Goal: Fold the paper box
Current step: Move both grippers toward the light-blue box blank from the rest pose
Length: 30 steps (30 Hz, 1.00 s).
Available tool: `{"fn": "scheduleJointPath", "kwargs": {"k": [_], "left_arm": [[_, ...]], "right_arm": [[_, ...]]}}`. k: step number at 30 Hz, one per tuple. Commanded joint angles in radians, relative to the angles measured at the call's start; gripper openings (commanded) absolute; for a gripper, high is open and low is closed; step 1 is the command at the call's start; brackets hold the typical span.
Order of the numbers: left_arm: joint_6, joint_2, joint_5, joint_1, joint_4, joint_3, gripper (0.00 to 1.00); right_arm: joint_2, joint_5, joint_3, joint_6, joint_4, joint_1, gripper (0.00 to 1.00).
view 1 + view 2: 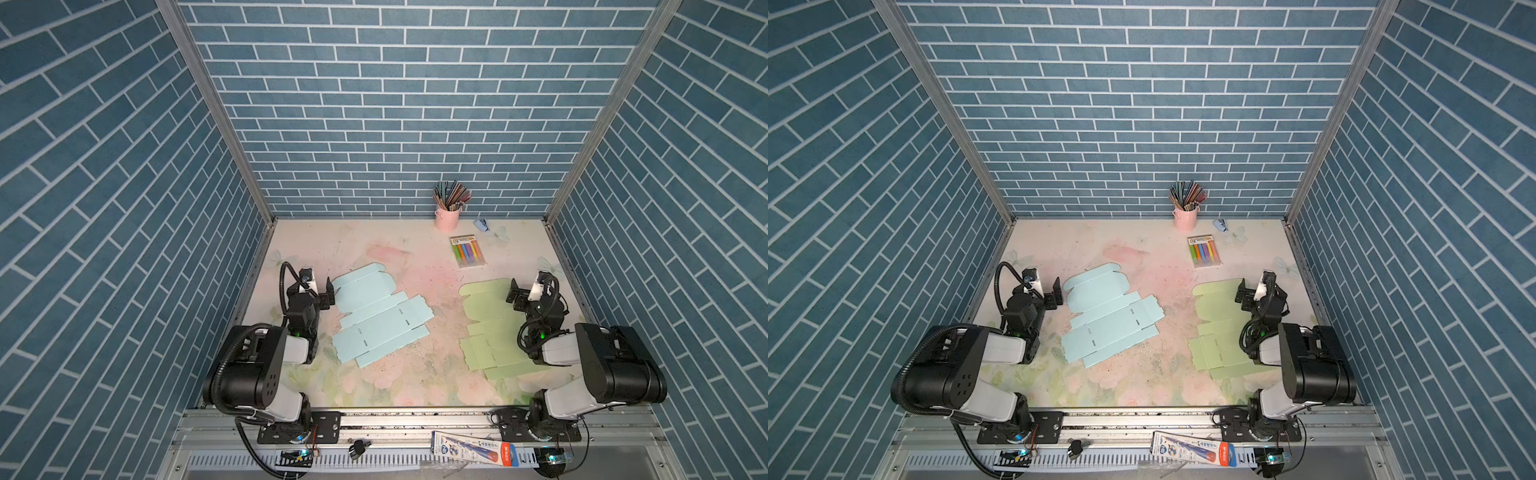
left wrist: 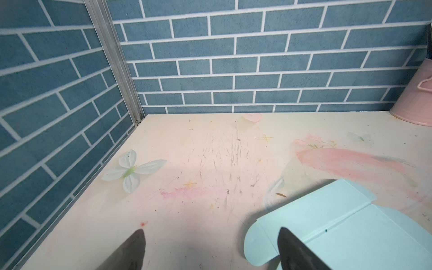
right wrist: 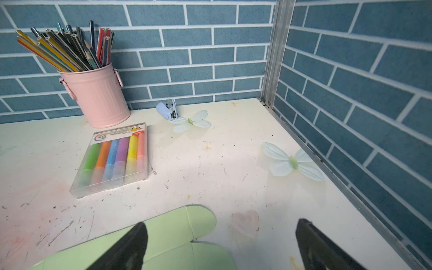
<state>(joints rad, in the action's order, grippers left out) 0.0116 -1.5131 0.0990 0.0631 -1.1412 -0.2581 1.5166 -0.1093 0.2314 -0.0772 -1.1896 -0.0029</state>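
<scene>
Green blank (image 1: 488,332) partly behind right arm (image 1: 557,353)

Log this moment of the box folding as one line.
fold: not begun | left claw: open, empty, by flat blue box blank | right claw: open, empty, at edge of flat green box blank

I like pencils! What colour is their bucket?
The bucket is pink; right wrist view shows it best.

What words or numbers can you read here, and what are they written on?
"6x": on the marker pack label, upside down in the right wrist view.
Yellow lettering beside it: too blurred to read.
Print on the blue-and-red packet on the front rail: too small to read.
The blue box sheet and green box sheet: no writing.
</scene>
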Motion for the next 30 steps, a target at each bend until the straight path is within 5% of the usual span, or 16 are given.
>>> {"fn": "scheduleJointPath", "kwargs": {"k": [1, 30], "left_arm": [[0.005, 0.000, -0.008, -0.005, -0.009, -0.012, 0.89], [0.005, 0.001, -0.008, -0.005, -0.011, -0.012, 0.89]], "right_arm": [[0.010, -0.010, 0.009, 0.027, -0.019, 0.000, 0.99], [0.010, -0.004, 0.013, 0.025, -0.013, -0.003, 0.99]]}}
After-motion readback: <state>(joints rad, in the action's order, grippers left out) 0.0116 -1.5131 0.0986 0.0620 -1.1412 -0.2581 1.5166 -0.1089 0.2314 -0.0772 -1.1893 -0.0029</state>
